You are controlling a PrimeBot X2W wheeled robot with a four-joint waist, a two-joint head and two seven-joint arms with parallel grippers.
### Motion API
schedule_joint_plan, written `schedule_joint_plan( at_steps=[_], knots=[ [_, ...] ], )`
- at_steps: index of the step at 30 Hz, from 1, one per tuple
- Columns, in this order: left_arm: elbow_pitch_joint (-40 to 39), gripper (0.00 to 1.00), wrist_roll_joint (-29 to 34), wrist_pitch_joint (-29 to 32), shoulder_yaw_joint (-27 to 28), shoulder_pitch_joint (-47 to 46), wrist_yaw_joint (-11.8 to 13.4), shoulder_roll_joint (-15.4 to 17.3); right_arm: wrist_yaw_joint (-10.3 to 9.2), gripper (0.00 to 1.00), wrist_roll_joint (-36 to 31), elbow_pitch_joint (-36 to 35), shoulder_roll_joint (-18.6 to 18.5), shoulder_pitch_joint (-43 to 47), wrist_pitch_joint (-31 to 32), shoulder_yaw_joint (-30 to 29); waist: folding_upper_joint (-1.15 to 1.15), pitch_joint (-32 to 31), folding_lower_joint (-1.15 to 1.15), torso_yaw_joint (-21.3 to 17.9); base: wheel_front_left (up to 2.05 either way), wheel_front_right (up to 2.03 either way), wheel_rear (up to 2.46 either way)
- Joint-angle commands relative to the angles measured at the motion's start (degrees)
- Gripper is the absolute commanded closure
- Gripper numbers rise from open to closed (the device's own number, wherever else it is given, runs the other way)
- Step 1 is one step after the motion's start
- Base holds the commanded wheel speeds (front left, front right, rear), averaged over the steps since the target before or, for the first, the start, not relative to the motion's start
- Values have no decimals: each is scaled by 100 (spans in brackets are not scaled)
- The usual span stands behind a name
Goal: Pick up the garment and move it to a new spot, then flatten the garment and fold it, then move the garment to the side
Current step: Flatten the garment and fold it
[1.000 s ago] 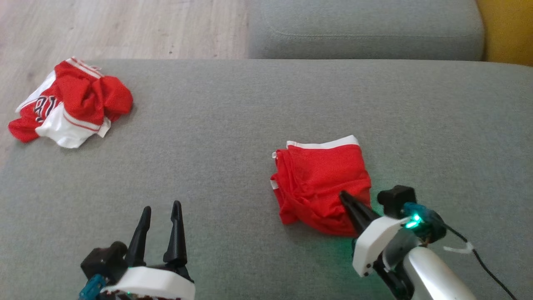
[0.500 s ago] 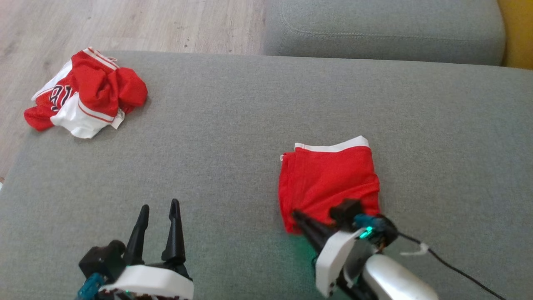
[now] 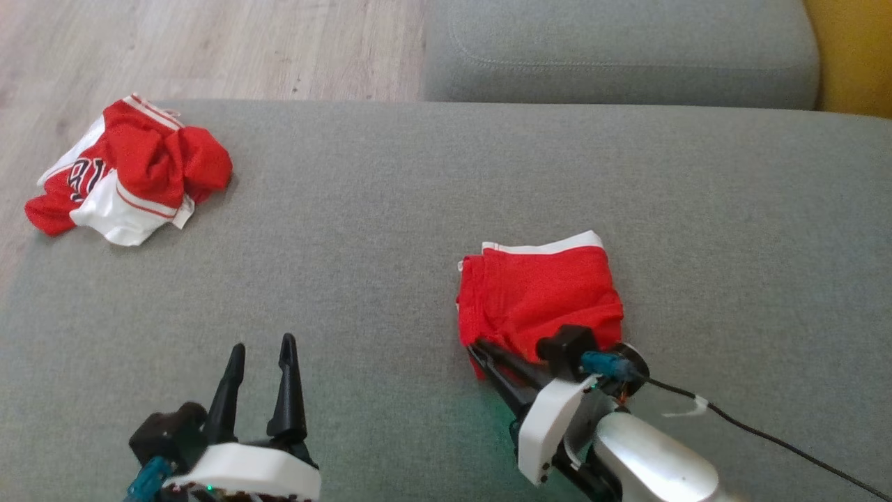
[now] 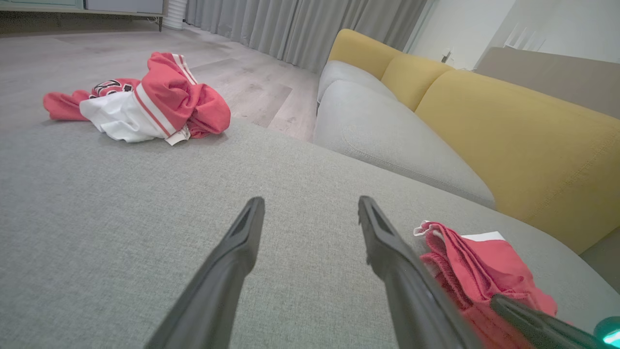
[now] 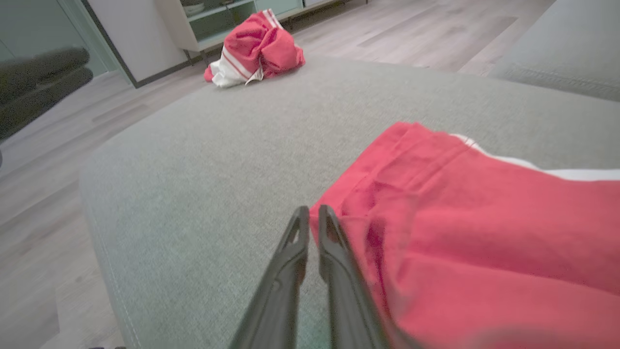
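1. Garment (image 3: 543, 293): red mesh-look knit folded into a rough rectangle, with a white band along its far edge. The layered hems are stacked at its left side and the near edge is rumpled. It lies flat on the cushion, right of centre and near the front.
2. Right gripper (image 3: 475, 350): two long dark tapered fingers pressed almost together, leaving a thin slit with no cloth visible in it. The tips sit at the garment's near-left corner, against its edge. In the right wrist view the gripper (image 5: 312, 213) has red fabric (image 5: 484, 218) alongside its right finger.
3. Left gripper (image 3: 262, 343): its fingers are spread wide with nothing between them, above bare cushion and well apart from the garment.
4. Cushion (image 3: 390, 209): broad, grey, woven upholstery with a fine grain and rounded edges.
5. Second garment (image 3: 139, 160): a crumpled heap of red and white cloth with striped trim and dark lettering, at the cushion's far-left corner.
6. Sofa seat (image 3: 613, 49): grey with a piped seam, beyond the cushion, with a yellow backrest (image 4: 508, 126) behind it.
7. Floor (image 3: 209, 42): pale wood-grain planks.
8. Cable (image 3: 766, 436): thin and black, trailing from the right wrist.
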Motion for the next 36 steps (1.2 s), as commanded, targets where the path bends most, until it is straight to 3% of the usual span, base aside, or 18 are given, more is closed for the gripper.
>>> schedule_joint_plan(
  at_steps=[1,2,3,14,23,31,36],
  knots=[
    [-134,0,44,-85,281,-256,24,75,42,57,5,-203,36,-134,-151,-35,0,-55,0,-26,0,0,0],
    [-133,0,52,-87,294,-240,33,86,42,19,1,-260,14,-128,-225,-99,0,-81,0,-38,0,0,0],
    [-134,0,60,-89,311,-225,43,99,42,0,-6,-333,-8,-118,-300,-184,0,-107,0,-55,0,0,0],
    [-134,0,134,-101,392,-149,69,150,42,0,-505,-1388,-160,439,-399,-1803,0,-398,0,-246,0,0,0],
    [60,0,251,-112,343,-67,11,27,42,0,-1294,-2116,115,1438,-155,-3322,0,-591,0,-317,0,0,0],
    [213,0,444,-119,374,181,-9,-121,42,0,-1762,-2528,318,2165,-64,-4072,0,-692,0,-355,0,0,0],
    [259,0,561,-120,454,339,-71,-216,42,0,-1736,-2720,335,2453,-22,-4232,0,-722,0,-359,0,0,0]
  ],
)
